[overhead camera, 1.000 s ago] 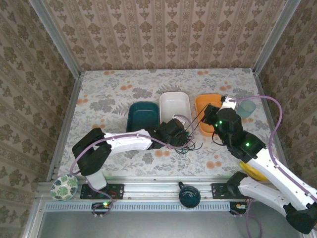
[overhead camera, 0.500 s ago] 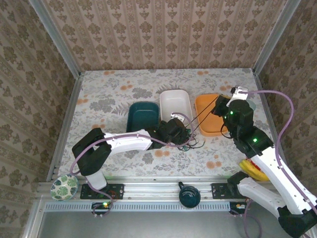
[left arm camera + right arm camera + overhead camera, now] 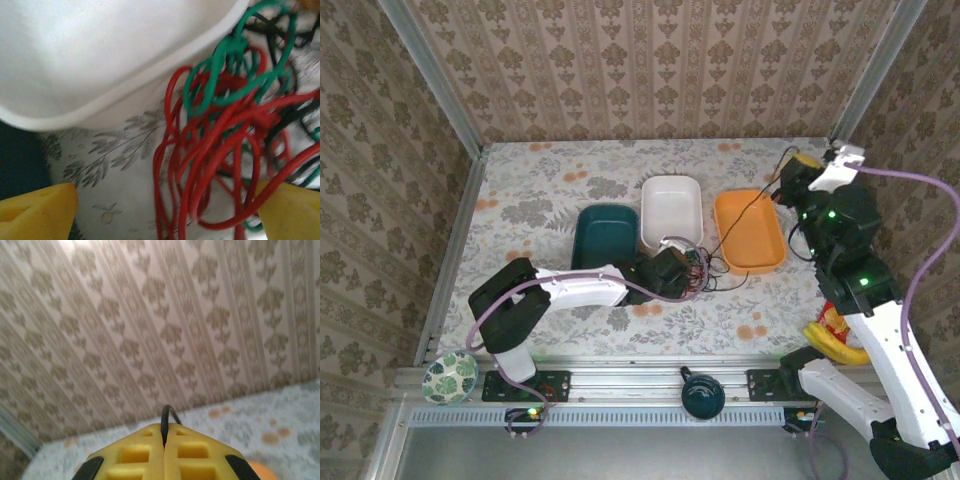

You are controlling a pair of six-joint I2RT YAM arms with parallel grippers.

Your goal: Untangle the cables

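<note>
Near edge: a metal rail (image 3: 620, 385) runs across the bottom of the overhead view, with a patterned bowl (image 3: 450, 376) at lower left and a dark round object (image 3: 703, 395) at bottom centre.
Lower right: a yellow and red thing (image 3: 832, 338) lies beside the right arm (too hidden to name).
Open room: the flowered table (image 3: 540, 200) is bare at its far left above the left arm and along the strip above the trays; the strip between the rail and the tangle is bare too.
Left claw (image 3: 688, 272): low over the table just below centre. In its wrist view the left claw (image 3: 162, 210) has its yellow fingertips (image 3: 37, 210) spread wide at the two lower corners, gripping nothing, with red loops lying between them.
Cables (image 3: 708, 280): a bunch of red, green and black wires on the table, touching the near end of the white tray. In the left wrist view the cables (image 3: 225, 130) fill the right half.
Trays: a teal tray (image 3: 607, 235), a white tray (image 3: 672, 205) and an orange tray (image 3: 748, 230) sit side by side across the middle.
Black cable (image 3: 745, 218): it runs slantwise from the bunch over the orange tray towards the upper right.
Right claw (image 3: 790, 185): raised at the right edge, beyond the orange tray. In its wrist view the right claw (image 3: 164, 450) is pressed closed on the black cable (image 3: 169, 415), which pokes up between the fingers.
Far edge: patterned walls close off the back and both sides.
</note>
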